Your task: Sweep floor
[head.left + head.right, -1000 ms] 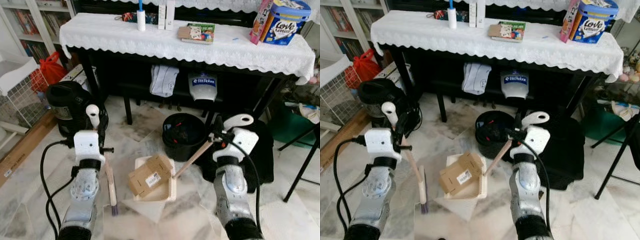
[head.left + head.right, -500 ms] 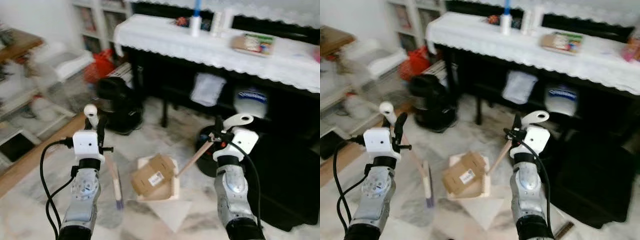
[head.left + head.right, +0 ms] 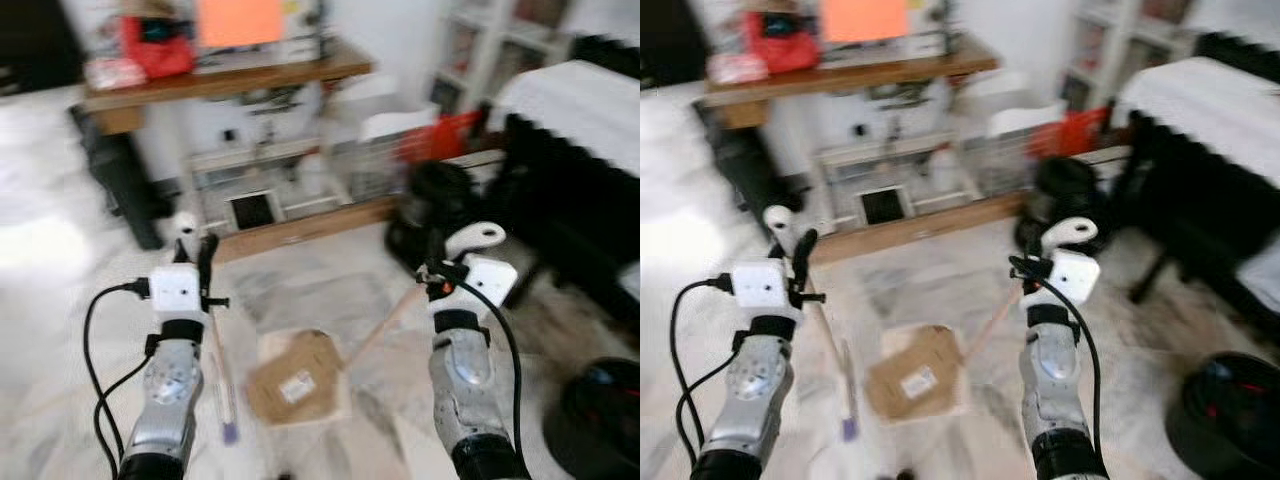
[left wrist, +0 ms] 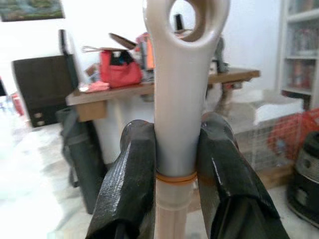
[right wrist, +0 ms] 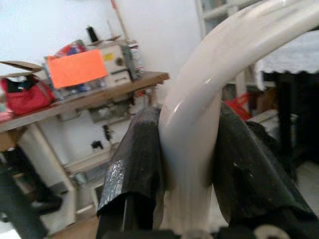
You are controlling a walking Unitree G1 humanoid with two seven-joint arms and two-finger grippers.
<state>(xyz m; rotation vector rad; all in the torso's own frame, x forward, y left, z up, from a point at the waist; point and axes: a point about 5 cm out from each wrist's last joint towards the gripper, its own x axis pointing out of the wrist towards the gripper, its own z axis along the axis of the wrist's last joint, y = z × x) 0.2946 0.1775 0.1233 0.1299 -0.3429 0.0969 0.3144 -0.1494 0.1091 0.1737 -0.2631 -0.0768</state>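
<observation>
A: Left tool point(image 3: 205, 262) clenched on the broom point(image 3: 222, 385) handle, right tool point(image 3: 432, 268) clenched on the dustpan point(image 3: 300, 378) handle?

B: Yes. Pan sits lower centre with a box point(image 3: 292, 379) on it; its handle slants up-right. Broom hangs just left, near vertical, head low. Left arm nearer for sweeping rightward, I judge.

Both head views are smeared with blur: the wooden tabletop point(image 3: 215, 82) against the wall carries a red bag point(image 3: 155, 45) and an orange panel point(image 3: 238, 20) with no readable detail. The label point(image 3: 297, 387) on the cardboard box point(image 3: 300, 376) is illegible. The black bin point(image 3: 1230, 420) is cut off by the picture's edge.
</observation>
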